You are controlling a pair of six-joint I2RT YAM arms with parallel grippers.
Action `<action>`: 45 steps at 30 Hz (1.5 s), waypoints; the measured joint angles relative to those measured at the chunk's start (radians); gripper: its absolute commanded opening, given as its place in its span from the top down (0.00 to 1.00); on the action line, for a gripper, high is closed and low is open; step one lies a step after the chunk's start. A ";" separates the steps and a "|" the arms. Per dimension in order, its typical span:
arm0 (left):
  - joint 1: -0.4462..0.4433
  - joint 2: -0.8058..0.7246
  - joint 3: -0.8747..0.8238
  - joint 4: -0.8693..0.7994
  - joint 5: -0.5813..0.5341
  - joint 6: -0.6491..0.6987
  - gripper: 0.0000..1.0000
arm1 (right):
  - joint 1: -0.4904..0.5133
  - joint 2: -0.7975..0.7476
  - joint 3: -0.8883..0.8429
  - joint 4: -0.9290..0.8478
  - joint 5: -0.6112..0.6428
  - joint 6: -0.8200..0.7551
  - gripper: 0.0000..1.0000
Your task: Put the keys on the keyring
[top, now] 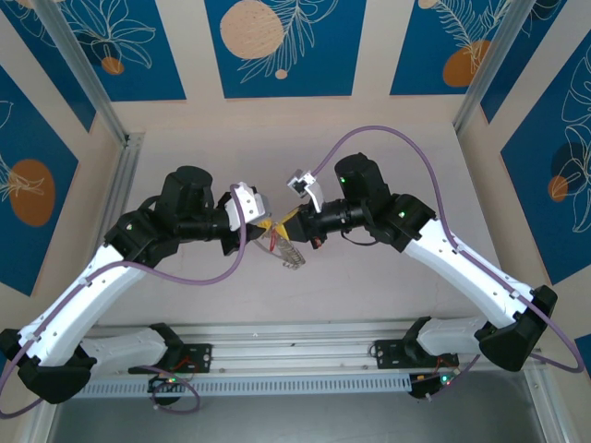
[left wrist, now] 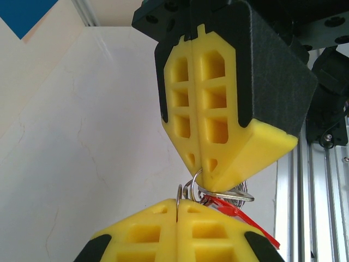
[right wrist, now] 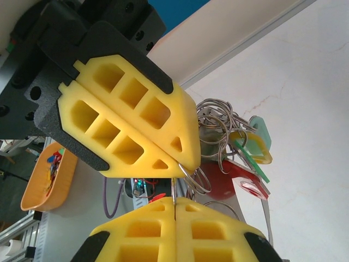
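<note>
Above the table's middle my left gripper (top: 265,231) and right gripper (top: 288,224) meet tip to tip, and a bunch of silver rings with the keys (top: 288,251) hangs between them. In the left wrist view my left gripper (left wrist: 179,206) is shut on a thin silver ring (left wrist: 179,194). Above it my right gripper (left wrist: 200,164) pinches another loop, beside a red key (left wrist: 245,218). In the right wrist view my right gripper (right wrist: 174,201) is shut on a ring wire (right wrist: 173,188). Red (right wrist: 229,183), yellow (right wrist: 253,150) and green (right wrist: 260,130) keys dangle to the right. Which loop is the keyring I cannot tell.
An aluminium rail (top: 295,355) runs along the near table edge between the arm bases. Purple cables (top: 388,138) arch over both arms. Off the table's side, an orange bowl (right wrist: 52,174) holds small coloured items. Metal frame posts (top: 125,138) stand at the back corners.
</note>
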 measured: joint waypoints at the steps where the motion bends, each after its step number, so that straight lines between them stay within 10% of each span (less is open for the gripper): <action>1: 0.000 0.000 0.000 0.000 0.000 0.000 1.00 | -0.001 0.000 0.000 0.000 0.000 0.000 1.00; 45: -0.004 -0.041 0.000 -0.001 0.043 0.000 1.00 | -0.040 0.039 0.042 -0.045 0.033 0.023 1.00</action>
